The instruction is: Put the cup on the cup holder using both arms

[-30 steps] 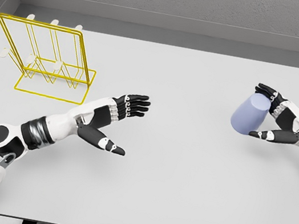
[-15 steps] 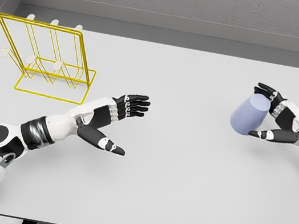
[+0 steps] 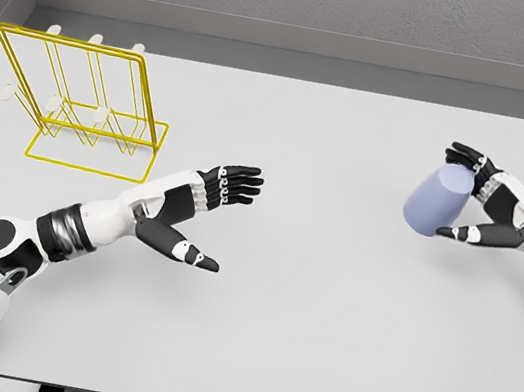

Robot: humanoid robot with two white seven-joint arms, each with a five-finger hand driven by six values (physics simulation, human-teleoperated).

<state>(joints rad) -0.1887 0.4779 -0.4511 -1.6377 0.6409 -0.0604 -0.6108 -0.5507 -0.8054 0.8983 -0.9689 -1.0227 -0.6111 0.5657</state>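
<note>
- The right hand [image 3: 480, 199], black-jointed with white shell segments, is open around the cup [image 3: 437, 201] without gripping it: its fingers [image 3: 470, 157] are behind the upper end and the thumb is beside the lower edge.
- The cup is a smooth, matte, pale lavender piece, tapered in shape, standing upside down on its wide rim, narrower end up.
- The cup is far to the right of the cup holder [image 3: 73, 102], well apart from it, with a broad stretch of plain light-grey desk between them.
- The left hand [image 3: 200, 214] holds nothing: its fingers reach out straight and slightly fanned, thumb splayed downward, palm turned toward the right.
- The left hand is to the lower right of the cup holder, near it but not touching, and its white forearm runs back to the lower left corner.
- The cup holder is a thin yellow wire frame, a tilted rectangular loop over a flat rectangular base, with slim prongs tipped by small pale round caps.
- A grey, grainy wall [image 3: 306, 1] rises behind the cup holder.
</note>
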